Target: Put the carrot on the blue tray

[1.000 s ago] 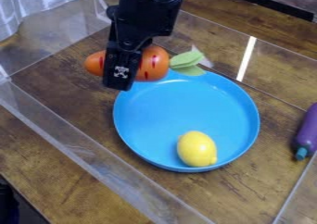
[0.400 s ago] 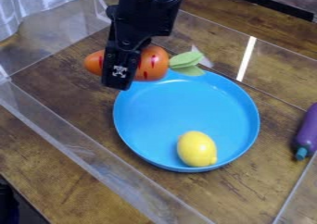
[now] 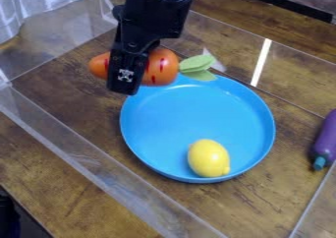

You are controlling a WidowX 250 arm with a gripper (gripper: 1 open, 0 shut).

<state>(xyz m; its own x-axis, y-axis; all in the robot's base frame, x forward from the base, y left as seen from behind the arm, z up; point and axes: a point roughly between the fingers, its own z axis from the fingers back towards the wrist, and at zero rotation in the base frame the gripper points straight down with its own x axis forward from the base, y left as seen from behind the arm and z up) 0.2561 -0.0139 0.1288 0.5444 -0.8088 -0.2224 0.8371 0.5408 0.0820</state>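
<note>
The orange carrot lies crosswise just beyond the far left rim of the blue tray, its light green leaves pointing right. My black gripper comes down from above over the carrot's middle. Its near finger, marked with white dots, sits against the carrot's front side, and orange shows on both sides of it. The far finger is hidden behind the carrot. The jaws appear shut on the carrot.
A yellow lemon rests on the near part of the tray. A purple eggplant-like toy lies at the right edge. Clear plastic walls enclose the wooden table, with a low one along the front left.
</note>
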